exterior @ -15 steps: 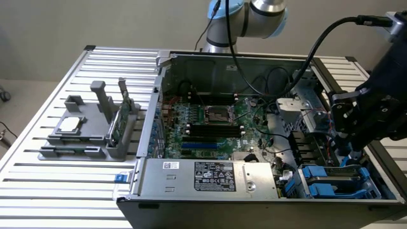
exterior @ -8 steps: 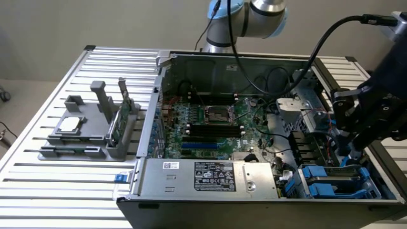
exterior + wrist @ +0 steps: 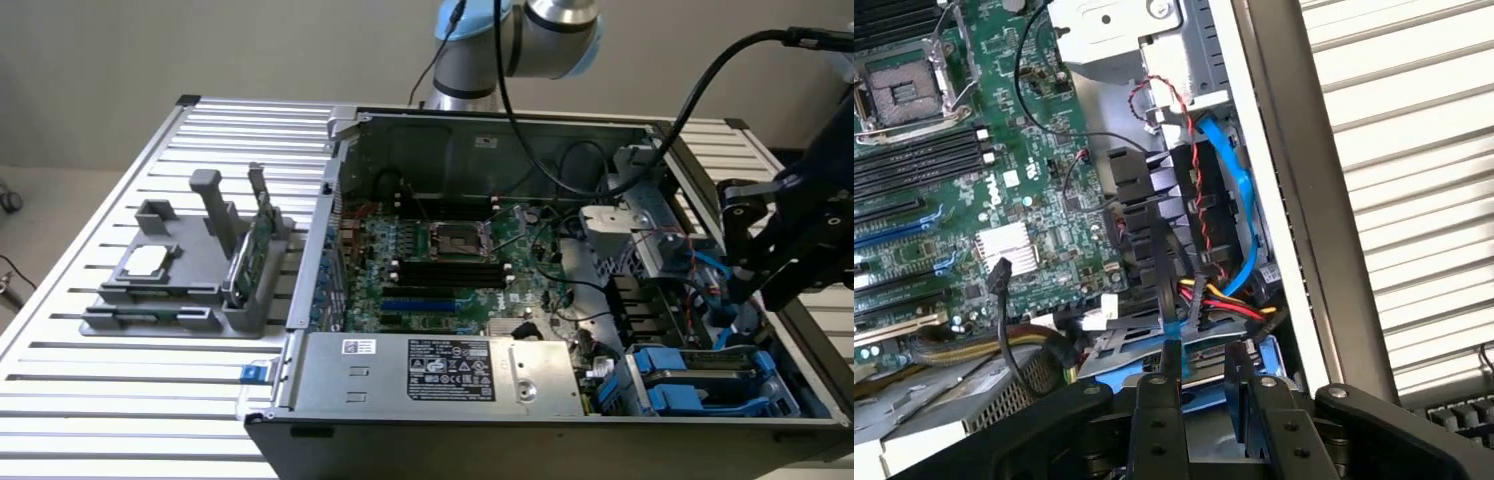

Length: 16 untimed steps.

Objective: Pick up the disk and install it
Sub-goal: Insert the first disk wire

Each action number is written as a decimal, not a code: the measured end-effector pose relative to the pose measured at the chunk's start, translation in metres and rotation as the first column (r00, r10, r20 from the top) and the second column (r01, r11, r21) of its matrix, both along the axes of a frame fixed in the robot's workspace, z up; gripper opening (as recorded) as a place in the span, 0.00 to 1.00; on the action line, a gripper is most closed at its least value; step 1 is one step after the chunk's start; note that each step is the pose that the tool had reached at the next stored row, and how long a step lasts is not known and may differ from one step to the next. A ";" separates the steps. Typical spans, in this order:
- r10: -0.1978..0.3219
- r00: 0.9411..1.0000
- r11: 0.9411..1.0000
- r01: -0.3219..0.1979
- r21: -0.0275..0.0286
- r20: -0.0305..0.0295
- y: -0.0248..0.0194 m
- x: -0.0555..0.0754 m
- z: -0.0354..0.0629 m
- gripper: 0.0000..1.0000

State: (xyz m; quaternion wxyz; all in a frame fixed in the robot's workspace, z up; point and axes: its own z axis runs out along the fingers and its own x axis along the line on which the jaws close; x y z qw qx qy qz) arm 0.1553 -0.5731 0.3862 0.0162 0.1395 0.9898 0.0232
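A big open computer case (image 3: 400,440) lies on a table (image 3: 80,400) made of metal slats. The arm (image 3: 534,30) comes in from behind the case. Its gripper (image 3: 761,295) hangs over the side of the case at the exterior view's right. The disk (image 3: 701,365) sits low inside the case, in the near corner at the exterior view's right. It is flat and grey, with blue plastic around it. The gripper is above that corner and does not touch the disk. In the wrist view the two black fingers (image 3: 1239,375) of the gripper (image 3: 1203,352) point down at the same corner. They stand apart with a gap between them, and they hold nothing. A bit of the blue frame (image 3: 1271,352) shows just past the fingers. A blue cable (image 3: 1244,200) and thin red, yellow and black wires (image 3: 1219,295) run down the inside wall of the case toward the disk. A green board (image 3: 441,250) covers the middle of the case. A silver box (image 3: 441,370) with a black label lies along the near wall of the case, beside the disk. Outside the case, at the exterior view's left, a grey holder (image 3: 174,290) stands on the table. A small silver chip (image 3: 147,262) lies on it, and a thin green card (image 3: 260,235) stands up in it.
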 end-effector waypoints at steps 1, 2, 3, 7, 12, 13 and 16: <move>-0.001 1.000 1.000 0.001 0.000 0.000 0.0005 0.003 0.0000 0.31; -0.002 1.000 1.000 0.002 0.000 0.000 0.0010 0.006 -0.0001 0.31; -0.003 1.000 1.000 0.003 0.000 0.000 0.0014 0.009 0.0000 0.31; -0.012 1.000 1.000 0.012 0.000 0.000 0.0015 0.018 -0.0001 0.31; -0.053 0.999 0.999 0.053 0.000 0.000 0.0015 0.020 -0.0029 0.31; -0.068 0.998 0.998 0.068 0.000 0.000 0.0015 0.020 -0.0039 0.31; -0.117 0.993 0.993 0.117 0.000 0.000 0.0015 0.020 -0.0071 0.31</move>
